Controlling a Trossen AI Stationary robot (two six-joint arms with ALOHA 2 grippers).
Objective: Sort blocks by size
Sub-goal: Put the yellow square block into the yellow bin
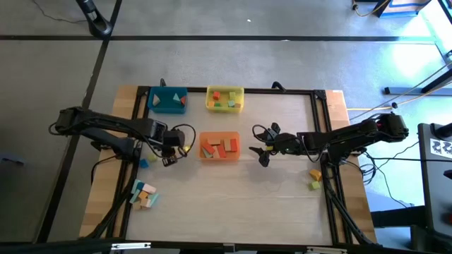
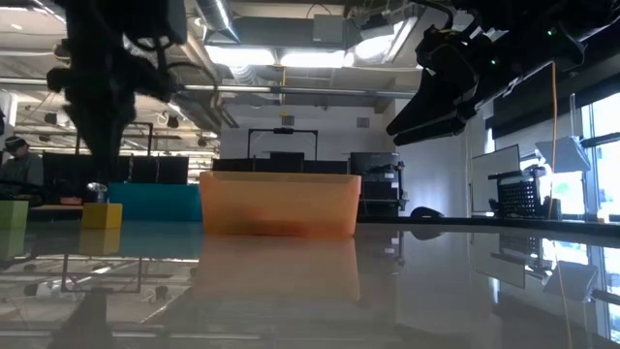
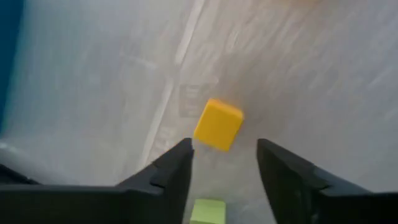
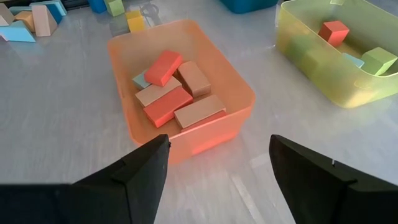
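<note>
My left gripper (image 1: 171, 154) hangs open just left of the orange tray (image 1: 219, 146), fingers pointing down, nothing between them. Under it a yellow block (image 3: 218, 124) and a green block (image 3: 208, 211) lie flat on the table; the low view shows the yellow block (image 2: 102, 215) and the green block (image 2: 14, 214) under the left gripper (image 2: 100, 145). My right gripper (image 1: 263, 149) waits open to the right of the orange tray (image 4: 180, 93), which holds red and wood-coloured blocks (image 4: 171, 93). More blocks (image 1: 143, 195) lie loose at the near left.
The blue tray (image 1: 168, 100) and the yellow tray (image 1: 224, 99), which holds red and green blocks, stand at the table's far side. A few loose blocks (image 1: 315, 178) lie by the right edge. A small blue block (image 1: 145, 163) lies near my left gripper.
</note>
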